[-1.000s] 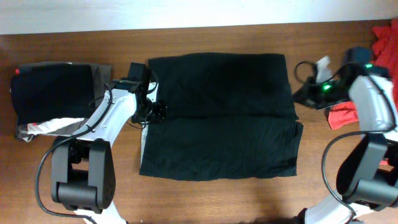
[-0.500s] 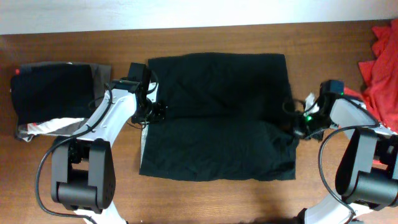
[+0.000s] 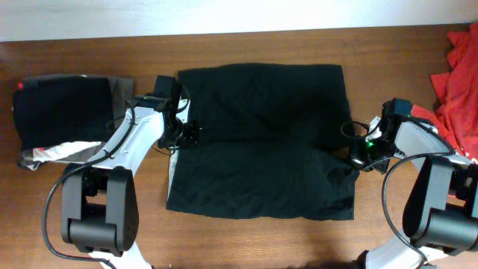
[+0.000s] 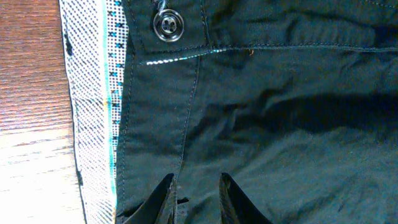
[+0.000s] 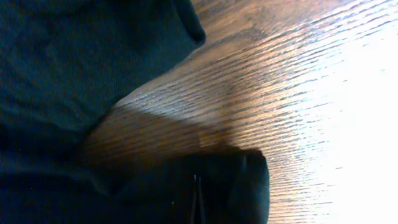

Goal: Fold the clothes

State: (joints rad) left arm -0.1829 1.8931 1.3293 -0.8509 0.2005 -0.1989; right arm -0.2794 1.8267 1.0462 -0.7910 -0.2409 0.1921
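Beside the black garment [image 3: 261, 142] lie a folded stack [image 3: 60, 112] and red cloth [image 3: 457, 82].

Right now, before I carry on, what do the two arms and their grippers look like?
The left arm and the right arm both have white links and black joints, each with a black cable looping beside it. A green light glows near the right wrist. The left gripper has black, tapered fingers; the right gripper is black too.

My overhead view evenly lit and sharp, the black garment [image 3: 261, 142] swallowing detail, my right wrist view washed by white glare on the tabletop [image 5: 348, 93], soft and blurred, left wrist stitching crisp
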